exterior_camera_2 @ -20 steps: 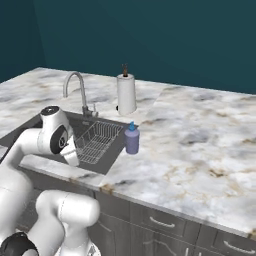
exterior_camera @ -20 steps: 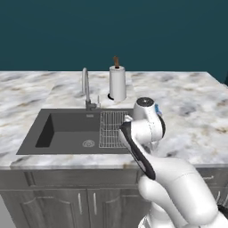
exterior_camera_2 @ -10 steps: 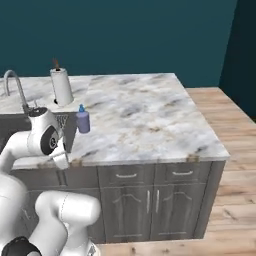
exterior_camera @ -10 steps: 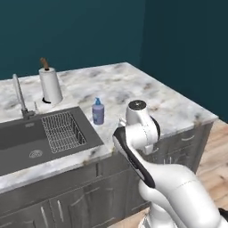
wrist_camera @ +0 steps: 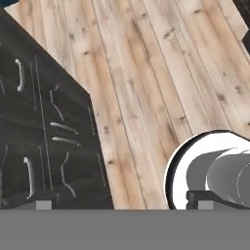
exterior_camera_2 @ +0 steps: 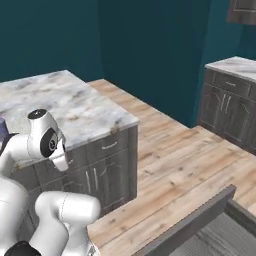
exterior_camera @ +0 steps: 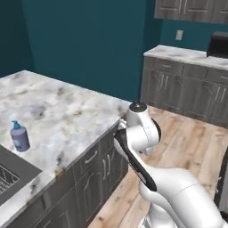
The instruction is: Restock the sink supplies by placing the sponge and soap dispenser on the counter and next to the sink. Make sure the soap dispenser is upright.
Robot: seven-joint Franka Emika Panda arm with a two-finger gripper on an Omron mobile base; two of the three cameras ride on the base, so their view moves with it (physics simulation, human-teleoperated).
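In front of the gripper (wrist_camera: 124,205) there is a wooden floor (wrist_camera: 146,73). The jaws are wide open. The two small fingertips (wrist_camera: 44,204) sit far apart at the bottom of the hand view, and nothing is between them. The jaws hold nothing.

To one side of the jaws, on the left in the hand view, stand dark cabinet doors (wrist_camera: 44,136) with thin light handles. The floor planks run away from the jaws, past the corner of the cabinet.

The soap dispenser (exterior_camera: 19,137) is well apart from the jaws. It stands up on the counter (exterior_camera: 67,111), and the jaws point down at the floor. The bottle is upright, with its blue pump on top. It is just beside the edge of the sink (exterior_camera: 11,171), on the marble and not in the basin. A bit of the wire rack (exterior_camera: 3,182) shows inside the sink, at the edge of the left base view.

The arm (exterior_camera: 138,133) is folded up close to the corner of the counter, out past the end of it and over the floor. The right base view shows the same counter (exterior_camera_2: 75,105) behind the arm, with the dark doors under it.

Far past the arm there is a teal wall (exterior_camera: 89,40). More grey cabinets (exterior_camera: 187,89) stand along it, with a marble top of their own. They are a long way from the jaws.
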